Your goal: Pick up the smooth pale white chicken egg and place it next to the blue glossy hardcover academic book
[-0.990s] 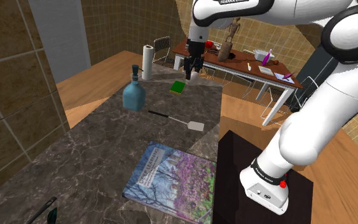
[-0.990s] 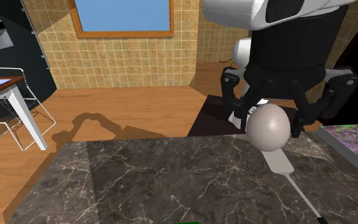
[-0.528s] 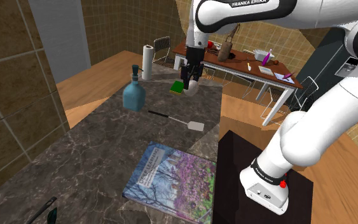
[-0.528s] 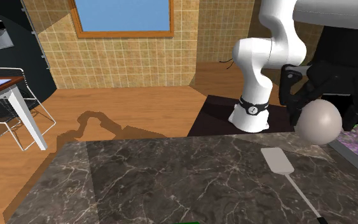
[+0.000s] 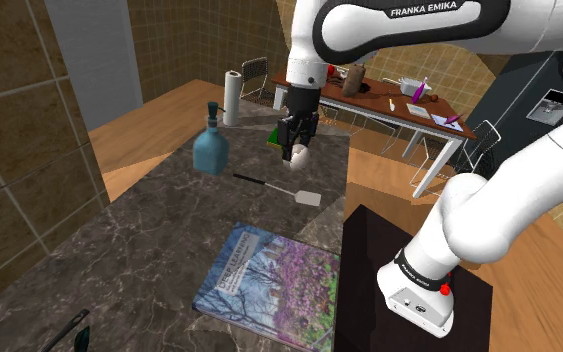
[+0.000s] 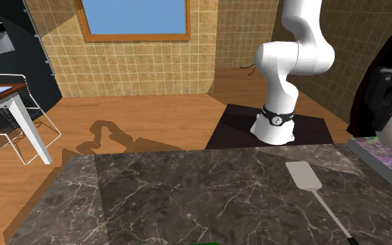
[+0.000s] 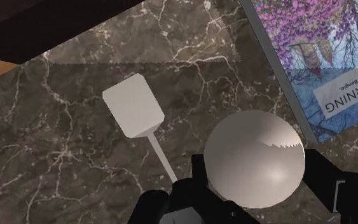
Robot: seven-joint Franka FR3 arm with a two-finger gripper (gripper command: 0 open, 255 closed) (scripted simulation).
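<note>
Black gripper (image 7: 260, 183) clasps pale egg (image 7: 254, 153) above dark veined counter (image 7: 63, 159).

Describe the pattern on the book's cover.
The book shows purple-blossomed trees on pale blue, clearest in the shoulder view.

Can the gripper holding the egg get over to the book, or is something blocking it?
Probably yes. The gripper holds the egg above the counter, and just a flat spatula lies between it and the book, low enough to pass over.
</note>
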